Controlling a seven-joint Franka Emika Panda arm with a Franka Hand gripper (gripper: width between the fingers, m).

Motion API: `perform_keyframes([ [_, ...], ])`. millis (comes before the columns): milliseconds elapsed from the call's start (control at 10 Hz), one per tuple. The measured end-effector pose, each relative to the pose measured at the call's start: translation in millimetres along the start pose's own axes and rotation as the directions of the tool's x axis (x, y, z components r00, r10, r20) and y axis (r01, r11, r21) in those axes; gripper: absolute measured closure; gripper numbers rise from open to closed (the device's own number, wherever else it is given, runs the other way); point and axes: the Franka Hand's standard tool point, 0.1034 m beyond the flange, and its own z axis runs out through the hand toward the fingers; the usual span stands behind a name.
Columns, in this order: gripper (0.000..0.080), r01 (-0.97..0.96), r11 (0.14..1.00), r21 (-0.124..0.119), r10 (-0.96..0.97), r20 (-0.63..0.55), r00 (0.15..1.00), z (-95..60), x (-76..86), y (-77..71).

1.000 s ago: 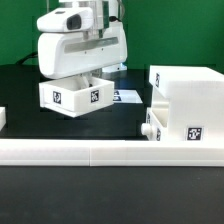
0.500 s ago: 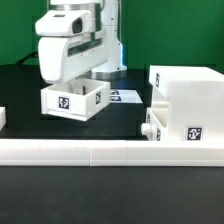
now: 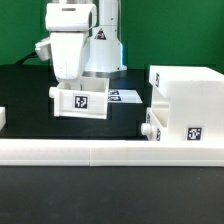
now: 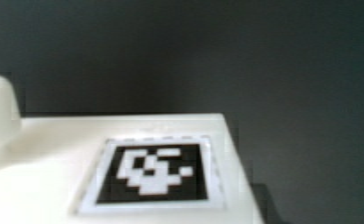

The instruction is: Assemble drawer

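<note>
Exterior view | hand [image 3: 78,84] clasps tray [image 3: 82,103] | box [image 3: 190,95] at exterior view's right

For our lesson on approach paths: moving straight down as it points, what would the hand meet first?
The white tray it holds; beneath that, seemingly only the black table, depth unclear.

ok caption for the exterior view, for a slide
Panda end effector holding a shallow white plastic tagged tray, to the exterior view's left of the tall white plastic box
</note>
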Motion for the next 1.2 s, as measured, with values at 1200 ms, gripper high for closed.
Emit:
perform_keyframes([
  [1200, 0.0757, 0.067, 0.998, -0.020, -0.067, -0.021, 0.998, -8.4, 37.0, 51.5],
])
